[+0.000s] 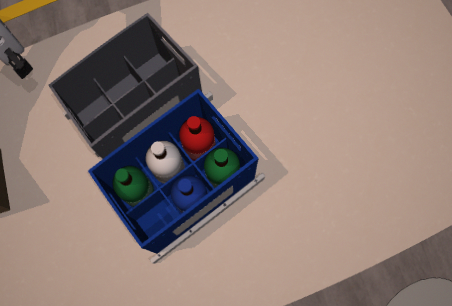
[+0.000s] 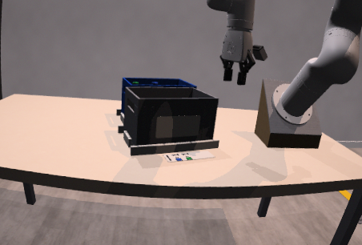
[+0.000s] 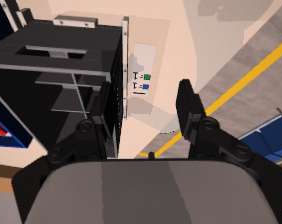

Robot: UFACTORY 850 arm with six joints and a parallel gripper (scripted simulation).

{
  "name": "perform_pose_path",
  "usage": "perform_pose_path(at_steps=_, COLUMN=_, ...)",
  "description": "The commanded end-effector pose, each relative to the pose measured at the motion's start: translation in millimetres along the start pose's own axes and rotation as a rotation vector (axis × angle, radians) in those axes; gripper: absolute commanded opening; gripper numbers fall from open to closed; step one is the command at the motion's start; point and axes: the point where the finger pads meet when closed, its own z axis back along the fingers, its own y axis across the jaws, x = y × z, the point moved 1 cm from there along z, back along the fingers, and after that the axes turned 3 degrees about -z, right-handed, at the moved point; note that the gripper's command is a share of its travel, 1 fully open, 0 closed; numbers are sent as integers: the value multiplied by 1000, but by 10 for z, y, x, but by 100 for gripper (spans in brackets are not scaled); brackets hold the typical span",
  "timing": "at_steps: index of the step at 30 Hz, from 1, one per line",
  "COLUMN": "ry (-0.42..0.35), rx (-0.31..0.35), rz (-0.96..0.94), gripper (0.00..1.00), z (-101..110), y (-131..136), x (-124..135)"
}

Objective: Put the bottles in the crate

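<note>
The fingers (image 2: 241,78) are spread partly apart and nothing is held between them. The gripper (image 2: 235,78) is seen hanging in the air, pointed downward, above the table (image 2: 60,133) and to the side of the dark crate (image 2: 170,118), near the wedge-shaped base (image 2: 294,134) of the arm.

In the wrist view the pick list (image 3: 143,70) is seen between the two fingers, lying flat on the table just beside the dark crate. It is a white paper strip; two lines are printed on it, one with a green square and one with a blue square, each with a small black mark whose count cannot be read.

The dark crate is divided into six compartments and no bottle is in it. The blue crate (image 1: 150,236) is placed touching it on the far side from the strip. Five bottles are standing upright in it: a red one (image 1: 196,133), a white one (image 1: 162,158), a blue one (image 1: 187,191) and two green ones (image 1: 129,183) (image 1: 221,164). One corner compartment is left without a bottle.
</note>
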Motion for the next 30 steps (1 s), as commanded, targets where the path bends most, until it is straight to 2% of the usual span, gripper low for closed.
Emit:
perform_pose_path(at_steps=1, ry=-5, rx=2, rz=143, gripper=65, z=38, y=-210, x=38)
perform_pose_path(at_steps=11, ry=-4, rx=0, rz=456, gripper=65, z=122, y=-697, x=117)
perform_pose_path(at_steps=13, ry=-4, rx=0, rz=456, gripper=65, z=122, y=-697, x=117)
perform_pose_path(at_steps=28, ry=-5, rx=-1, rz=954, gripper=65, z=249, y=-1428, x=235)
perform_pose_path(at_steps=30, ry=-5, rx=-1, rz=954, gripper=65, z=249, y=-1428, x=235)
